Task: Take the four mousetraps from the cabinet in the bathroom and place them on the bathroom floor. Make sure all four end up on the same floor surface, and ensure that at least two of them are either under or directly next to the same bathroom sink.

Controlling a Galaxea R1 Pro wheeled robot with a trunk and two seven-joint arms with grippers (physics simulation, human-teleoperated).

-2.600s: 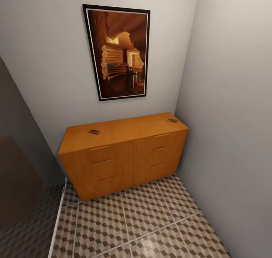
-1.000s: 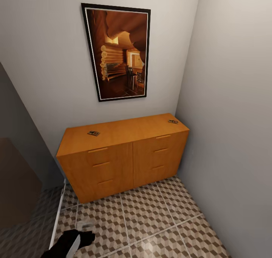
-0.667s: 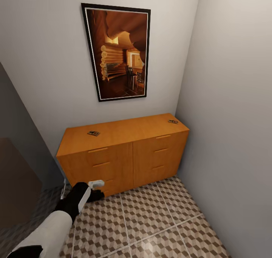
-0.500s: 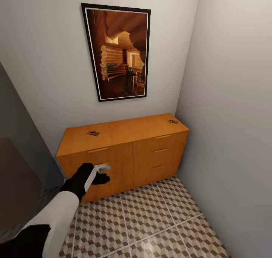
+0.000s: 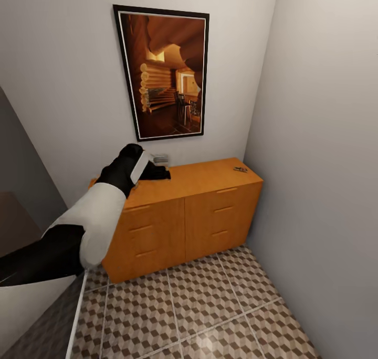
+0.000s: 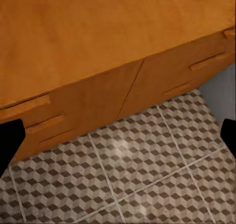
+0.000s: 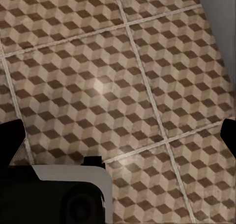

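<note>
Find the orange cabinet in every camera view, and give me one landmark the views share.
Head view: cabinet at centre, below the framed picture.
Left wrist view: its top and drawer fronts, seen close, meeting the floor tiles.
Right wrist view: floor tiles.
Shared landmark: the cube-patterned floor tiles.

left hand [image 5: 157, 166] risen over cabinet [image 5: 184, 212] top

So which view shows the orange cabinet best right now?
The head view: most of the cabinet shows, top, six drawer fronts, with a mousetrap at its right end. The left wrist view gives a close partial look at its top and some drawer fronts.
</note>
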